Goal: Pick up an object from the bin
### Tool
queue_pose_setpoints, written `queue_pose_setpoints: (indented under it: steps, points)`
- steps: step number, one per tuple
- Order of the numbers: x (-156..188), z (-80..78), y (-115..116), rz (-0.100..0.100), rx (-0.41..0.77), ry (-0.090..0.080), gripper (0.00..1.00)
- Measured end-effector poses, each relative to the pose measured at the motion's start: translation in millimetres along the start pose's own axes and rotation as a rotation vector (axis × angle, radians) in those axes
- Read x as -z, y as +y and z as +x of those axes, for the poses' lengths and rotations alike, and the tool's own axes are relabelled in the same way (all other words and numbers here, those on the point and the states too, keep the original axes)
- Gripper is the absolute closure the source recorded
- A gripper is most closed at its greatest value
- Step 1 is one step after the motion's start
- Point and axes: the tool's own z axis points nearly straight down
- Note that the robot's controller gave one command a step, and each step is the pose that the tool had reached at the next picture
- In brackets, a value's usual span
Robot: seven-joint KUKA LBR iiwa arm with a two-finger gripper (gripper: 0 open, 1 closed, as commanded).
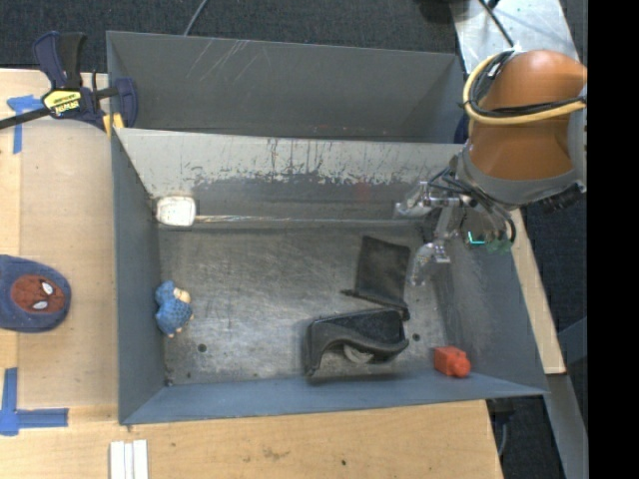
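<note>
The tool (427, 252) hangs at the right side of the bin (250, 267), just beside a dark flat square (382, 265); its opening cannot be told; a black shoe (359, 339) and a red block (451, 361) lie near.

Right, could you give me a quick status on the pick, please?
Gripper by dark flat sheet, right of centre. Black shoe lies just beside it.

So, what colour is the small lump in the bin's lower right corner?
Small lump: red, in camera view.

A dark grey, flat, square pad (383, 267) lies slightly askew in the right half of the bin (300, 405), just beside a black shoe (357, 342).
</note>
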Motion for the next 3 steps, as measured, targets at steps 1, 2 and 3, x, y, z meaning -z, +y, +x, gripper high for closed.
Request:
queue_pose_setpoints:
  steps: [1,2,3]
  points:
    - [-113,-14.4,3,0.0,-0.189,-0.01,0.0]
    - [-107,-19.2,2,0.001,-0.187,-0.024,1.0]
    - [41,-19.3,-3,0.0,-0.212,-0.018,1.0]
